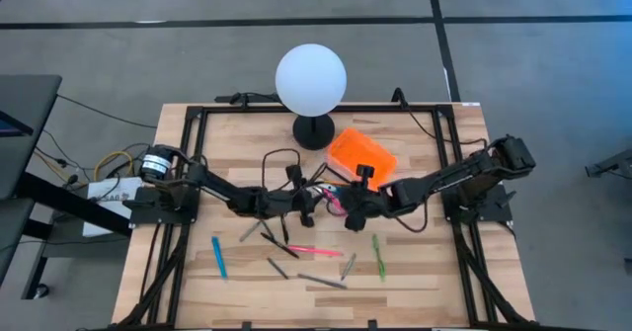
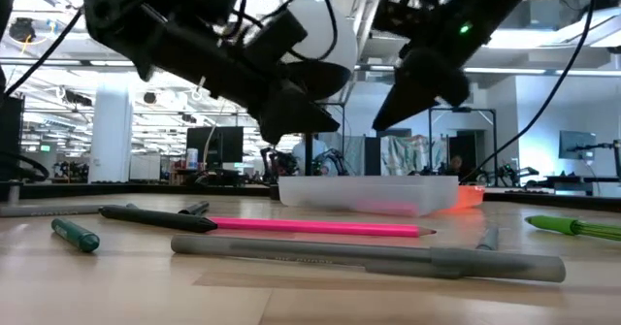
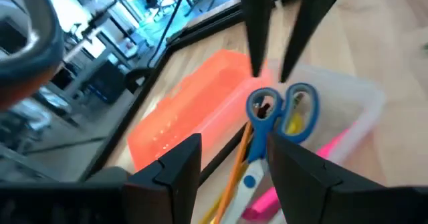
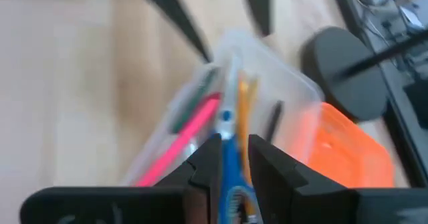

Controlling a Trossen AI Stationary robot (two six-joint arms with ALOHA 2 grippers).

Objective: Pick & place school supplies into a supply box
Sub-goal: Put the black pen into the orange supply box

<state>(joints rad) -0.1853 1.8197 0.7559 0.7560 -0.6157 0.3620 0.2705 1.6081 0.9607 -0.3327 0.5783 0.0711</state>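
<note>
One clear plastic supply box (image 1: 334, 199) with its orange ribbed lid (image 1: 361, 153) open sits mid wooden tabletop (image 1: 434, 272). The right end effector (image 4: 232, 162) is open above blue-handled scissors (image 3: 281, 110) in it; the left end effector (image 3: 231, 167) hovers spread apart. Roughly eight pens (image 1: 316, 251) lie loose nearby.

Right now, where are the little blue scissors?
The blue-handled scissors are in the clear supply box, beside its orange lid. In the right wrist view the right gripper is open above them, with the left gripper close by.
</note>
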